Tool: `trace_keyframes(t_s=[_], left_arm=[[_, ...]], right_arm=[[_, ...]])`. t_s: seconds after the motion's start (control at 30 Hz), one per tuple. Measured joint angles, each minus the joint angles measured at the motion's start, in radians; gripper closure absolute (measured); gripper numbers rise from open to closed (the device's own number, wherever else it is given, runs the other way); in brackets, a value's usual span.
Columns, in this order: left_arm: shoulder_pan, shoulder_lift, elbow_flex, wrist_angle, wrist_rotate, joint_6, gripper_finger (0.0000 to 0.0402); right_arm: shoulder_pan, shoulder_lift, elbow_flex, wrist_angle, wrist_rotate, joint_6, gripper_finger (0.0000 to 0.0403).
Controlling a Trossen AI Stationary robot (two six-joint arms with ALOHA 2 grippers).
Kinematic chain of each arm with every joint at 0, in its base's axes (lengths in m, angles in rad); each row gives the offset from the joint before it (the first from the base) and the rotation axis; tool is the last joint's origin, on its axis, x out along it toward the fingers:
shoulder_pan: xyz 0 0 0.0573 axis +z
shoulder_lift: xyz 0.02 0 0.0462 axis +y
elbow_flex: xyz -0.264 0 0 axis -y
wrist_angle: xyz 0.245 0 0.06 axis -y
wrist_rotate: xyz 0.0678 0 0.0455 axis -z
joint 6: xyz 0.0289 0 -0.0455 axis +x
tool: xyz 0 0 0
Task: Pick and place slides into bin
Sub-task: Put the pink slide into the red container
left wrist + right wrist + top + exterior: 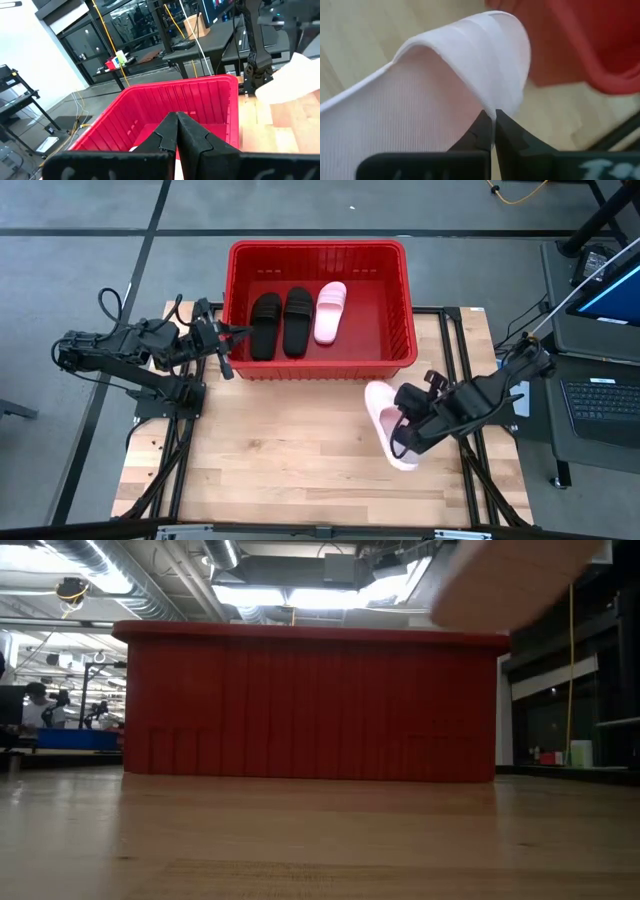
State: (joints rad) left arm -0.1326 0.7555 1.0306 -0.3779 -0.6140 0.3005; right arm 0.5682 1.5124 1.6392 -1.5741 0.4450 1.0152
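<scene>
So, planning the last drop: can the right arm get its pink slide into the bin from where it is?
Probably yes. The right gripper is shut on the pink slide just outside the bin, whose right part is bare beside the three slides inside.

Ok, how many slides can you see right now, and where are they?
4. Two black slides and one pink slide lie side by side in the bin; the other pink slide is pinched by the right end effector.

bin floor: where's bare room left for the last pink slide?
Free: the bin floor between the pink slide inside and the bin's right wall. Crowded: the left and middle, where two black slides and that pink one lie abreast. The right claw, shut on the last pink slide, is outside by the bin's front right corner.
</scene>
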Motion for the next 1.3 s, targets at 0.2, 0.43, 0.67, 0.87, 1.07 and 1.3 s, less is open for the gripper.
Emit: trace_keyframes(t_s=[0.2, 0.43, 0.67, 0.87, 1.07, 1.3], left_arm=[[0.0, 0.0, 0.0, 0.0, 0.0, 0.001, 0.0399], [0.0, 0.0, 0.0, 0.0, -0.011, -0.025, 0.0399], [0.0, 0.0, 0.0, 0.0, -0.043, -0.028, 0.0399], [0.0, 0.0, 0.0, 0.0, -0.044, -0.053, 0.0398], [0.0, 0.0, 0.0, 0.0, -0.045, -0.054, 0.0399], [0.0, 0.0, 0.0, 0.0, -0.047, -0.078, 0.0399]], right_arm=[[0.0, 0.0, 0.065, 0.001, 0.142, -0.066, 0.0394], [-0.03, 0.0, 0.128, 0.002, 0.213, -0.121, 0.0394], [-0.101, 0.0, 0.206, 0.003, 0.266, -0.242, 0.0394], [-0.194, -0.001, 0.256, 0.004, 0.271, -0.342, 0.0394], [-0.331, 0.001, 0.254, 0.004, 0.324, -0.433, 0.0394], [-0.511, 0.055, 0.254, 0.087, 0.324, -0.617, 0.0394]])
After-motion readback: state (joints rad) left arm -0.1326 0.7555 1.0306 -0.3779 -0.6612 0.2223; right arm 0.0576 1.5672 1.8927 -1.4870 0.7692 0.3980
